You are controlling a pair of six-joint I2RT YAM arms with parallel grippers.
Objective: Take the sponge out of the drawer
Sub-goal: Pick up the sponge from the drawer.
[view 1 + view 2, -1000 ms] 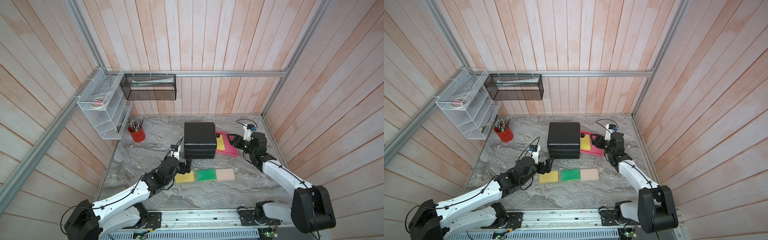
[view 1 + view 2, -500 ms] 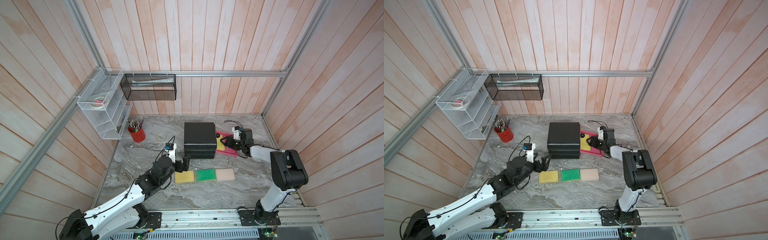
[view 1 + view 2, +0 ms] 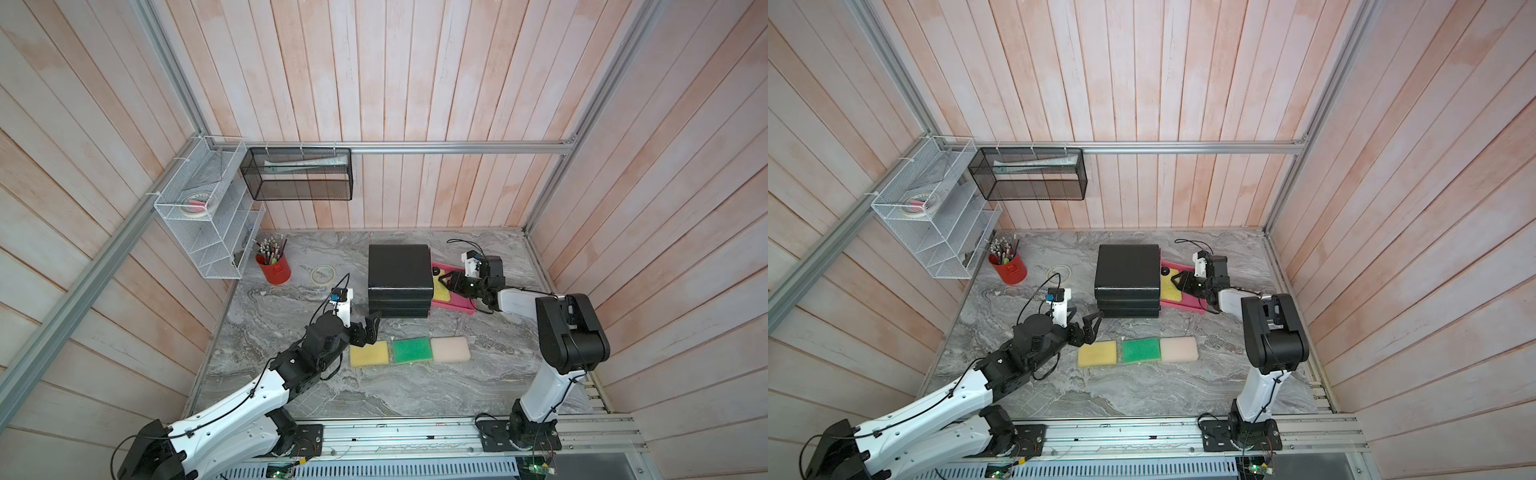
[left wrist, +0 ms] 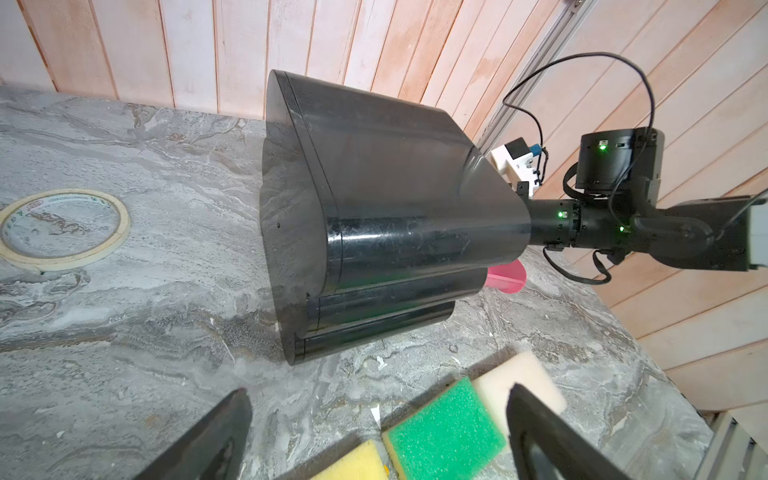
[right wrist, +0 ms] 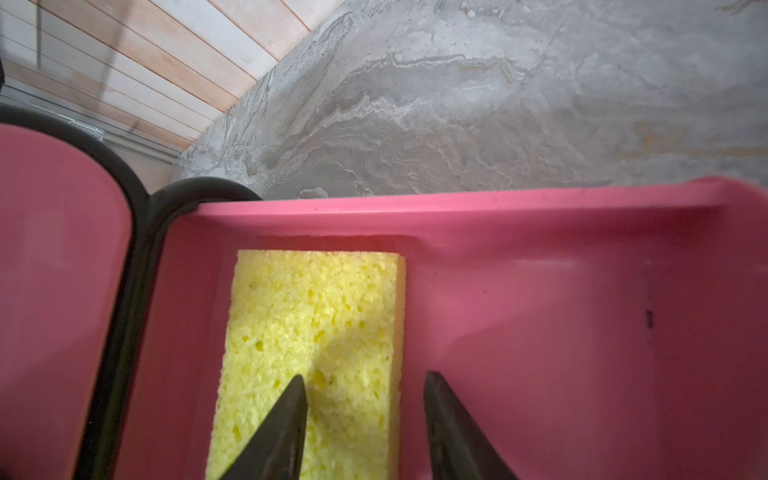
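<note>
Now: right gripper poised over the drawer sponge

Right of centre in both top views, the yellow rectangular foam sponge [image 3: 439, 286] lies flat in the pink plastic drawer [image 3: 455, 305], which stands pulled out of the black glossy drawer cabinet [image 3: 399, 270]. The right gripper [image 5: 361, 386] has its jaws partly spread and pinches nothing: one finger is over the sponge, the other over bare drawer floor just beside its long edge.

A good grasp probably wants the gripper closed right here, pinching the sponge by its long edge. Foam should give, so a firm pinch seems safe.

The left gripper [image 4: 378, 392] hangs spread wide over the grey marbled counter [image 3: 415, 395], near a row of three loose foam sponges [image 3: 411, 350].

Whether a finger touches the sponge is unclear. In the right wrist view its near end is cut off but its thickness shows along the long edge.
</note>
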